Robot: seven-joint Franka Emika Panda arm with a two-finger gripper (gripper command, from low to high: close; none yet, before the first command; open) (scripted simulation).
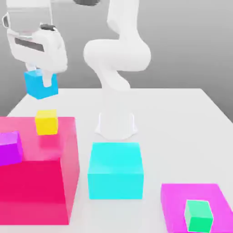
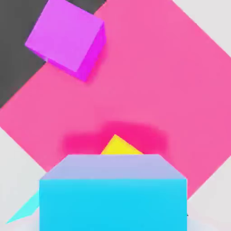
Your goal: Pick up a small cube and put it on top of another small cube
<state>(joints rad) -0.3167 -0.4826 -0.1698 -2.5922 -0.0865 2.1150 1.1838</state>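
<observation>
A: Where is the small sky-blue cube (image 1: 41,85)?

B: Up in the air at the exterior view's left, clamped in the end effector (image 1: 42,77). One white finger (image 1: 47,78) crosses its front face; the other finger is hard to make out behind the cube. It hangs clear of the bench (image 1: 182,113), above and a little behind the small yellow cube (image 1: 47,121).

A: And the yellow one?

B: It sits on top of the big pink block (image 1: 38,173), near that block's far edge. In the hand view only a yellow corner (image 2: 119,146) shows, because the held blue cube (image 2: 113,191) covers the rest (the blue cube's lower part is cut off by the frame there).

A: Anything else on the pink block?

B: A small purple cube (image 1: 10,148), at the exterior view's left of the yellow one and apart from it; its left side is cut by the frame edge. The hand view shows it whole (image 2: 67,38), resting at the middle of one edge of the pink top (image 2: 149,81).

A: The rest of the bench?

B: A big cyan block (image 1: 115,170) stands in front of the arm's white base (image 1: 115,125). At the exterior view's lower right a magenta block (image 1: 175,205) carries a small green cube (image 1: 199,216); its lower edge runs out of frame.
</observation>
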